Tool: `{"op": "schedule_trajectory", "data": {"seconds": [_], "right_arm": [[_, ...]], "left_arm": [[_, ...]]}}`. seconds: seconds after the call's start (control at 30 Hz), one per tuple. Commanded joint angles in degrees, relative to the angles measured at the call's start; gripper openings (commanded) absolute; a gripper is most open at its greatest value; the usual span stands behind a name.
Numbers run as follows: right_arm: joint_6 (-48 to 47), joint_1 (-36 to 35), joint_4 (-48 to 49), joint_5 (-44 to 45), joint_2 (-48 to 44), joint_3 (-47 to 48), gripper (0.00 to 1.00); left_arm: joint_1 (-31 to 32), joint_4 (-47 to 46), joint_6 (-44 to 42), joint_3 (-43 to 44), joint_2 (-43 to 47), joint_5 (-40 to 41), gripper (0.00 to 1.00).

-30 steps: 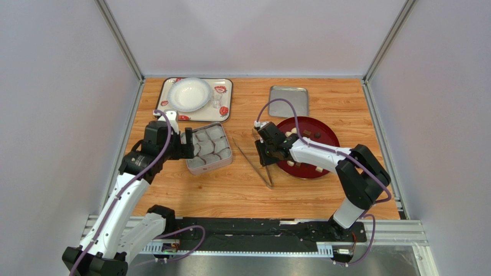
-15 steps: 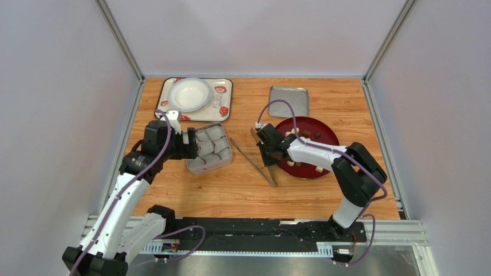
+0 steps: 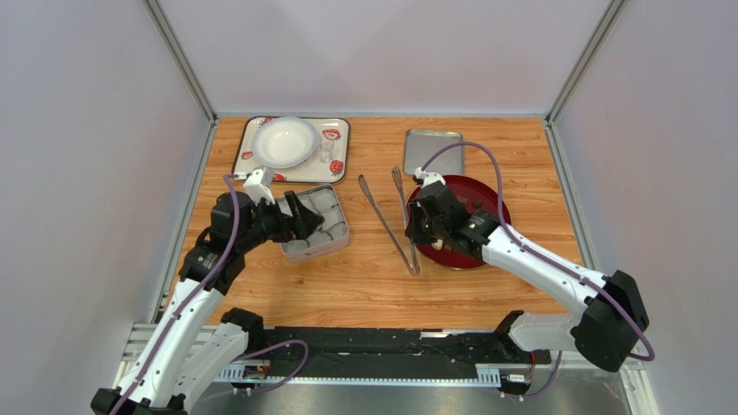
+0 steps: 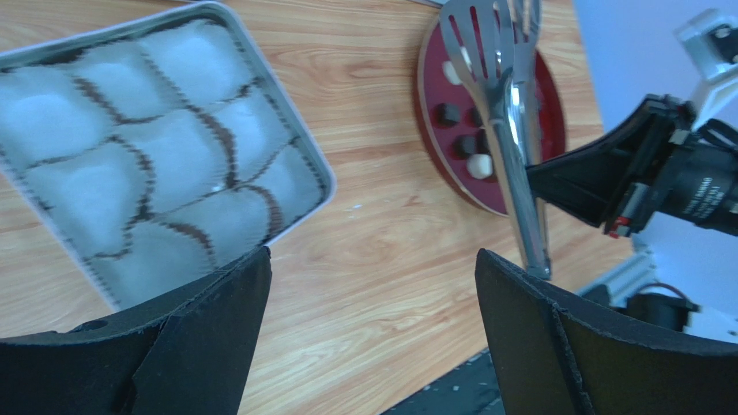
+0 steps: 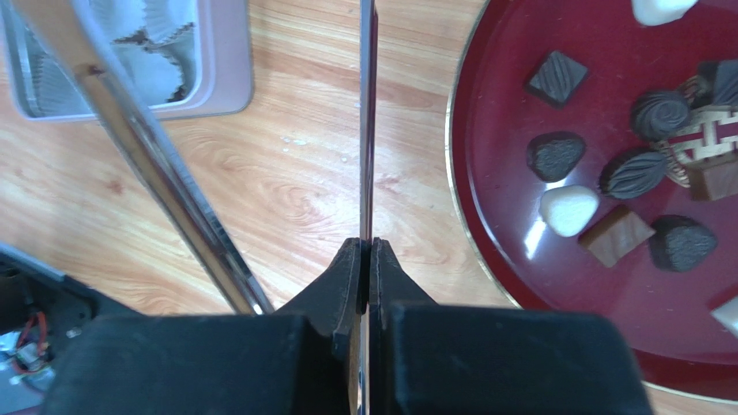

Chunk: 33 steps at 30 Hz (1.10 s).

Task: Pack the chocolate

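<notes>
The chocolate (image 5: 554, 156), dark pieces and a few cream-white ones, lies on a dark red plate (image 5: 520, 104), also seen at right of centre (image 3: 455, 255). My right gripper (image 5: 365, 244) is shut on one thin arm of the metal tongs (image 5: 367, 130); the other arm (image 5: 165, 173) splays left. The tongs (image 3: 385, 216) point toward the back, just left of the plate. A silver tin (image 3: 342, 238) holds grey paper cups with nothing in them. My left gripper (image 4: 372, 253) is open, holds nothing, and hovers over the tin.
A strawberry-print tray (image 3: 339, 164) at the back left carries a white bowl (image 3: 284, 141) and a small glass (image 3: 326, 154). A flat metal lid (image 3: 434, 151) lies behind the plate. Grey walls close in both sides.
My right gripper closed on one tong arm and rose, lifting the tongs. The left gripper moved right over the tin.
</notes>
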State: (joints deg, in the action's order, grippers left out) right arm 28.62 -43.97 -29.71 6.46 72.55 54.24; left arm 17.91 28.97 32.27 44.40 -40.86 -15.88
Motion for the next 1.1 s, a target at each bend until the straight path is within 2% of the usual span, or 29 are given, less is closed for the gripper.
{"op": "schedule_trajectory", "data": {"seconds": [0.0, 0.17, 0.43, 0.77, 1.07], "right_arm": [[4.6, -1.6, 2.2, -1.1, -5.0, -2.9, 0.00], [5.9, -3.1, 3.3, -0.4, -8.7, -5.3, 0.00], [8.9, -5.2, 5.7, -0.3, -12.8, -9.3, 0.00], [11.0, -5.4, 6.2, 1.9, -17.6, -12.1, 0.00], [11.6, -5.4, 8.4, 1.0, -16.9, -12.6, 0.00]], "left_arm": [[4.4, -14.6, 9.6, -2.6, -1.1, -3.2, 0.95], [13.1, -19.4, 10.7, -0.8, -6.2, 2.8, 0.95], [21.4, -25.1, 13.4, 3.3, -17.5, 9.7, 0.91], [26.7, -28.6, 17.2, 5.1, -26.6, 13.0, 0.86], [29.1, -34.6, 20.2, 3.7, -29.1, 11.5, 0.73]]}}
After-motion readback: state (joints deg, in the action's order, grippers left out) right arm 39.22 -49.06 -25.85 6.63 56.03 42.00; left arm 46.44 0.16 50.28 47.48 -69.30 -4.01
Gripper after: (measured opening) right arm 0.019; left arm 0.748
